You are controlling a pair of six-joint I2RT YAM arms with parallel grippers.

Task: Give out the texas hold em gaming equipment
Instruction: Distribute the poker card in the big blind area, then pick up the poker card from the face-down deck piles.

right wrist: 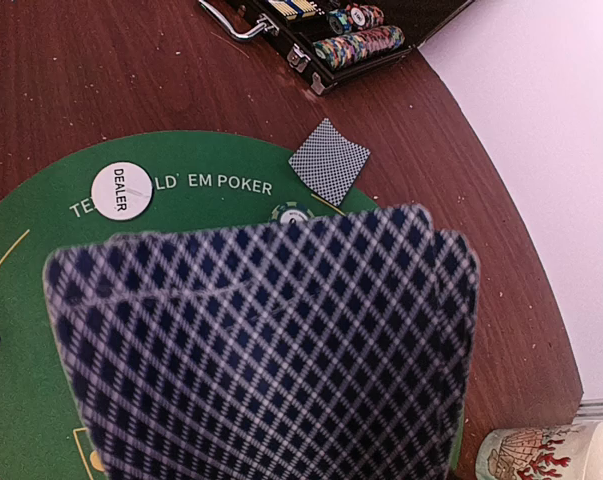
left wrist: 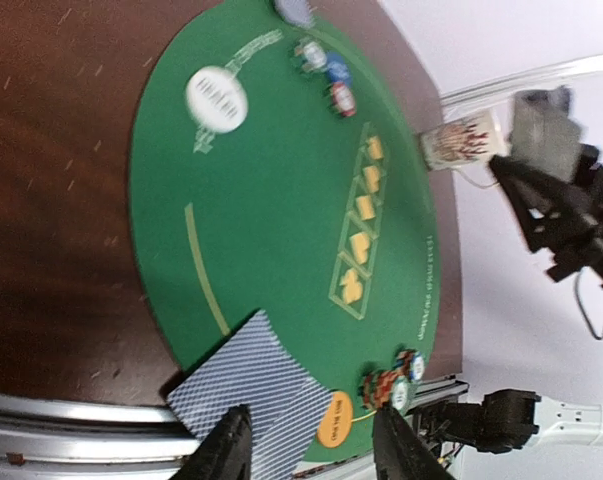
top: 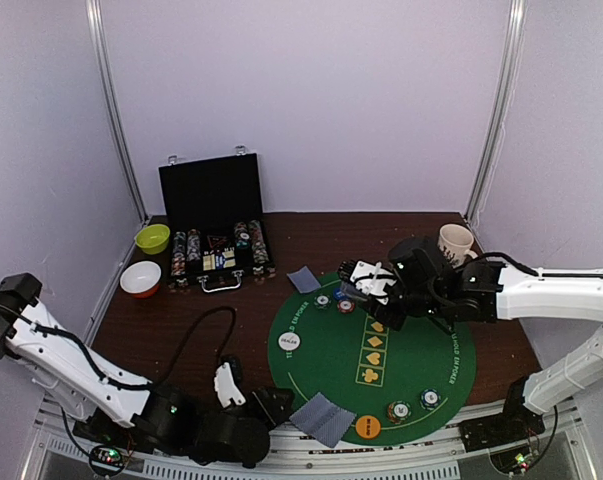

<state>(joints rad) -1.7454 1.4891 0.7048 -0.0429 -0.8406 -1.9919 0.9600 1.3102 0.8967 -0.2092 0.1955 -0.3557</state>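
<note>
A green round poker mat [top: 331, 370] lies on the table. My left gripper [left wrist: 311, 455] is open at the mat's near edge, its fingers [left wrist: 226, 450] astride two grey-blue-backed playing cards [left wrist: 256, 395] that lie flat there. Beside them are an orange disc [left wrist: 334, 420] and a small stack of poker chips [left wrist: 391, 382]. My right gripper [top: 379, 286] is shut on a fan of playing cards [right wrist: 271, 350] above the mat's far side; the cards hide its fingers. A white dealer disc [right wrist: 120, 189], more chips [top: 333, 300] and another pair of cards [right wrist: 329, 160] lie at the far edge.
A black chip case [top: 213, 225] stands open at the back left, with a green bowl [top: 152, 238] and a white-and-red bowl [top: 141, 278] to its left. A cream printed mug [top: 455, 242] stands behind the right arm. Metal rails run along the near edge.
</note>
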